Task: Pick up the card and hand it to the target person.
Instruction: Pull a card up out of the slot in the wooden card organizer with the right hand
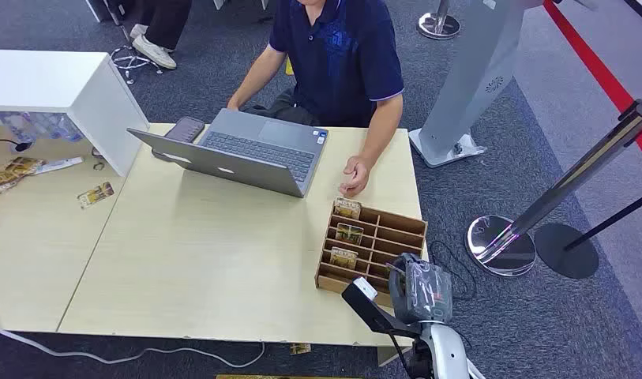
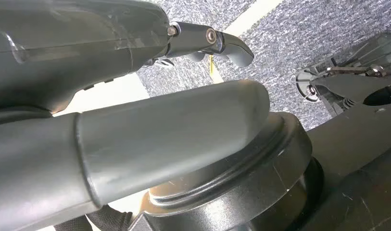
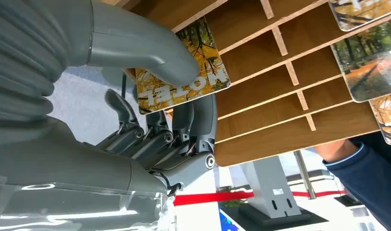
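The pale wooden table (image 1: pixel 223 260) bears an open grey laptop (image 1: pixel 246 150) before a seated person in a navy polo shirt (image 1: pixel 337 55); the brown slotted wooden card rack (image 1: pixel 384 237) stands near its right edge; the right hand (image 3: pixel 150 110) pinches a yellow autumn-print hotel card (image 3: pixel 212 79) between thumb and fingers at that rack; the left hand (image 2: pixel 135 86) hangs empty, fingers apart.
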### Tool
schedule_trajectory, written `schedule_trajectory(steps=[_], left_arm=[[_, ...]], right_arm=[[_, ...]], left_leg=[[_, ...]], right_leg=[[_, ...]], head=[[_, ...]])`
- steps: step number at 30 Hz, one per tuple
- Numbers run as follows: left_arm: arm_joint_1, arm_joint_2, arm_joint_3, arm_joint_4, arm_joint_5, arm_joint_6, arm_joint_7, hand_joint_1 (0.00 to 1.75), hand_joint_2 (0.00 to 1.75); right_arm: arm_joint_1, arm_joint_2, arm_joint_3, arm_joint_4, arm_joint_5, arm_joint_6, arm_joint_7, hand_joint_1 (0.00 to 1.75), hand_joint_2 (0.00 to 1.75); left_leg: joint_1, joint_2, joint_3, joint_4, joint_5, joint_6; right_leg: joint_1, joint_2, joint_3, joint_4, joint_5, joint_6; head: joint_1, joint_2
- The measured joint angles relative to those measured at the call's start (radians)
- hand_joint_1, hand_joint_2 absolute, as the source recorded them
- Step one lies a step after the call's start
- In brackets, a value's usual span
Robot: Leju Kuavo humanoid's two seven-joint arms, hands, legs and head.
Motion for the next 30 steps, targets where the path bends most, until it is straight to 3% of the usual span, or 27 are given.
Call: schedule_trajectory(steps=[23,30], left_arm=[[-0.003,0.0,-0.003,-0.001,-0.003,-0.002,0.001,0.0,0.0],[-0.017,-0.002,-0.017,-0.002,-0.016,-0.007,0.012,0.0,0.0]], right_arm=[[-0.007,-0.021,-0.021,-0.092,0.001,-0.013,-0.015,1.5,1.75],[-0.031,-0.013,-0.088,-0.201,0.053,-0.056,-0.045,1.51,1.75]], left_leg=[[0.0,0.0,-0.001,0.001,0.0,0.0],[-0.001,0.0,-0.002,0.002,0.0,0.0]], right_leg=[[0.0,0.0,-0.001,0.001,0.0,0.0],[-0.001,0.0,-0.003,0.002,0.0,0.0]], head=[[0.0,0.0],[0.0,0.0]])
